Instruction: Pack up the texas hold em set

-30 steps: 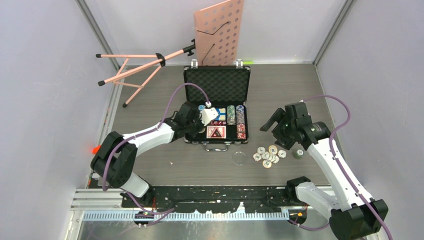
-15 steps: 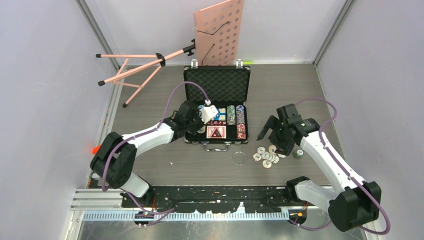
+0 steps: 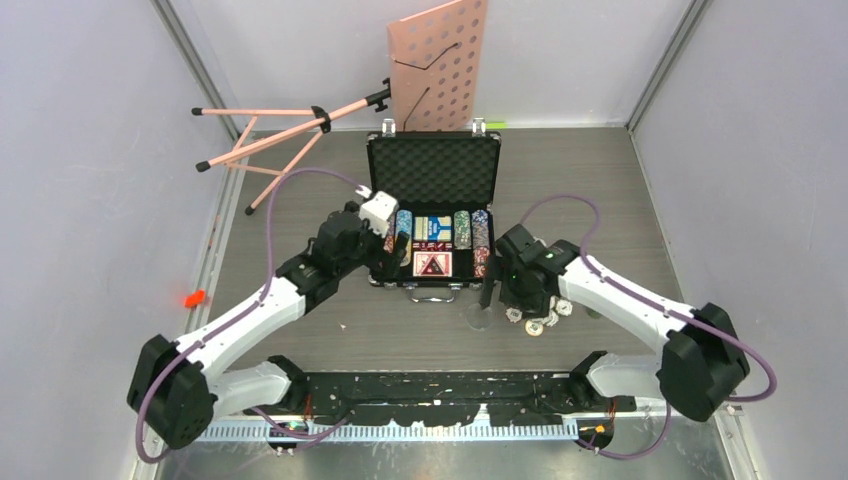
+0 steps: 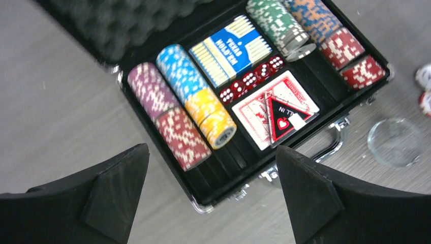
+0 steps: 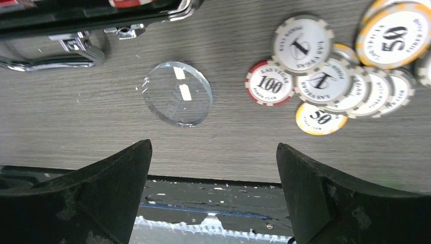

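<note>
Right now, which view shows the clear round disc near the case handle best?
Right wrist: the clear disc is left of centre in the frame, whole and sharp. Left wrist shows the disc smaller, near the right edge; top external shows only a tiny faint circle.

Grey wood-grain table top looked matt and finely streaked, like laminate. Black hard-shell briefcase had bright polished metal edging. Its silver loop handle was mirror-glossy, and the black egg-crate foam lid lining was soft-looking and dull. Rows of multicoloured poker chips in the case looked smooth, with a low sheen. Loose white-rimmed poker chips carried semi-gloss printed faces. Small red dice were glossy. Red-backed card deck looked shiny, and the blue card box looked like card. Clear round disc was transparent and reflective; glass or plastic could not be told. Left gripper fingers were matt black plastic.
</note>
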